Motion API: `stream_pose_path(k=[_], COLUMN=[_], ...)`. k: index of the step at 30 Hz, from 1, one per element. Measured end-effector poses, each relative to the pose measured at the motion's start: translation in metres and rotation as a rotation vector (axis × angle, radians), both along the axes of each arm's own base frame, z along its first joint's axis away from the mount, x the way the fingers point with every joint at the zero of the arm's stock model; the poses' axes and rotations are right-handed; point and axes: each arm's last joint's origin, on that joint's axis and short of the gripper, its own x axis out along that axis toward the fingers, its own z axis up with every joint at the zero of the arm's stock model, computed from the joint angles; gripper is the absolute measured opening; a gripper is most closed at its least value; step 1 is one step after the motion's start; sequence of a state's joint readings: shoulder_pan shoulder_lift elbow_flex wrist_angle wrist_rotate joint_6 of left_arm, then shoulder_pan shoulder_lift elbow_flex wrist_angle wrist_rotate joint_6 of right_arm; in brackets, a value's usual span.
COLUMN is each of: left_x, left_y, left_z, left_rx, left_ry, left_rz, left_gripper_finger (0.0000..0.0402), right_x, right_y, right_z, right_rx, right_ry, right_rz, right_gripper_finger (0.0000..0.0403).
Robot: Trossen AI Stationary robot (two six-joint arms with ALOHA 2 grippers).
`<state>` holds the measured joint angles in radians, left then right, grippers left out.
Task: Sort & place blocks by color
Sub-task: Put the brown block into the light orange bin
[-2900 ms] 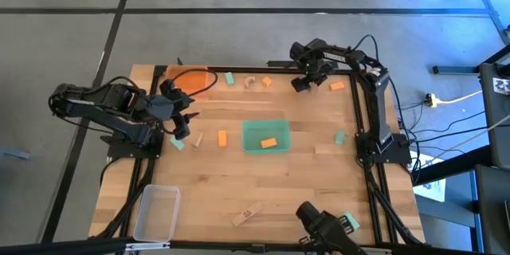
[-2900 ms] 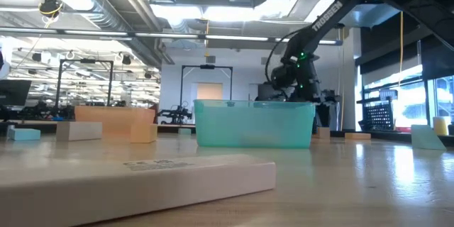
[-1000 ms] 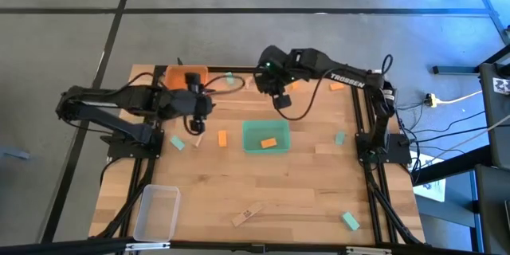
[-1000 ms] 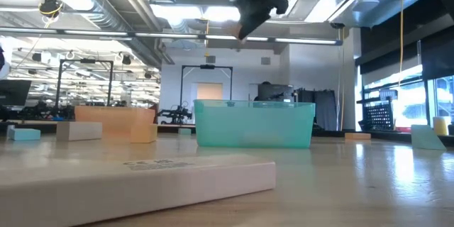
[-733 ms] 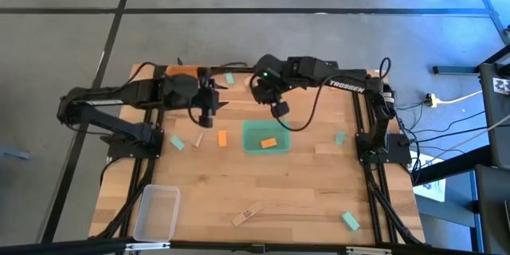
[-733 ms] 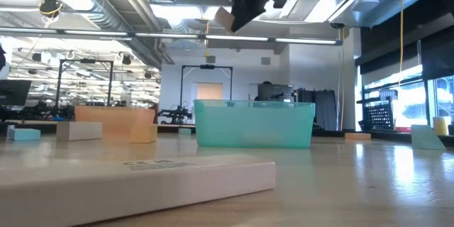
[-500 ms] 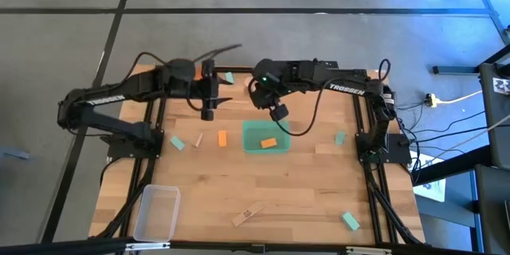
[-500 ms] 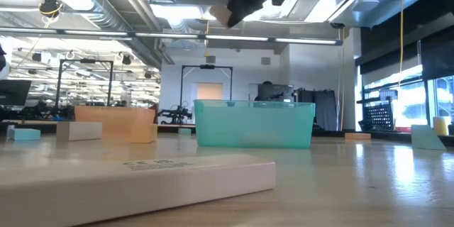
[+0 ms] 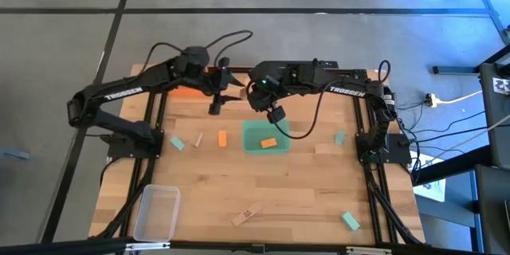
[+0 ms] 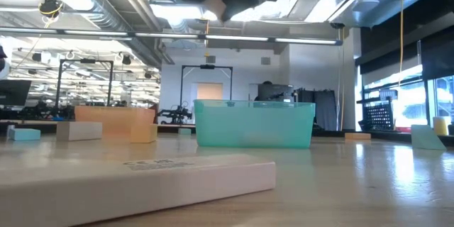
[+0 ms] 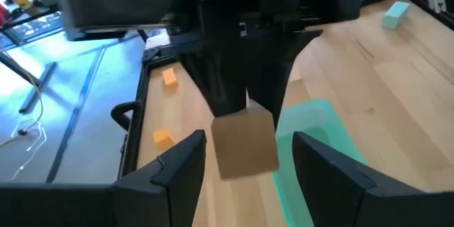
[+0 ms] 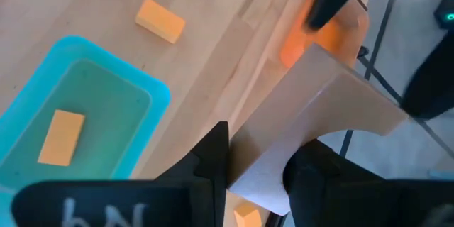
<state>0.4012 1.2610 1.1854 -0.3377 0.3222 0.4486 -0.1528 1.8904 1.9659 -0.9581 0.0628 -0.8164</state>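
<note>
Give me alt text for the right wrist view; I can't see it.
The right gripper grips a pale wood block above the table, while an orange block lies inside the green tray below. Another orange block lies on the wood beside the tray.

A grey concrete floor crossed by dark seams surrounds the wooden table. Cables trail off the table's right edge. Across the table lies an open hall with exposed ceiling ducts, fluorescent lights and bright windows.
</note>
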Motion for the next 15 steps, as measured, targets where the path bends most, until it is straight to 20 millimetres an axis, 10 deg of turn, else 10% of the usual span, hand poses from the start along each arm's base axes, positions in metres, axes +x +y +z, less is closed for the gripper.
stream_pose_path(k=[15], left_x=[0.018], left_y=[0.008], left_z=[-0.014], left_rx=[-0.031], left_ry=[0.014], left_rz=[0.06], left_gripper_finger=[0.0137], right_x=[-0.001], right_y=[-0.002], right_z=[0.0], right_rx=[-0.051], right_ry=[0.01], right_rz=[-0.046], right_gripper_finger=[0.0097])
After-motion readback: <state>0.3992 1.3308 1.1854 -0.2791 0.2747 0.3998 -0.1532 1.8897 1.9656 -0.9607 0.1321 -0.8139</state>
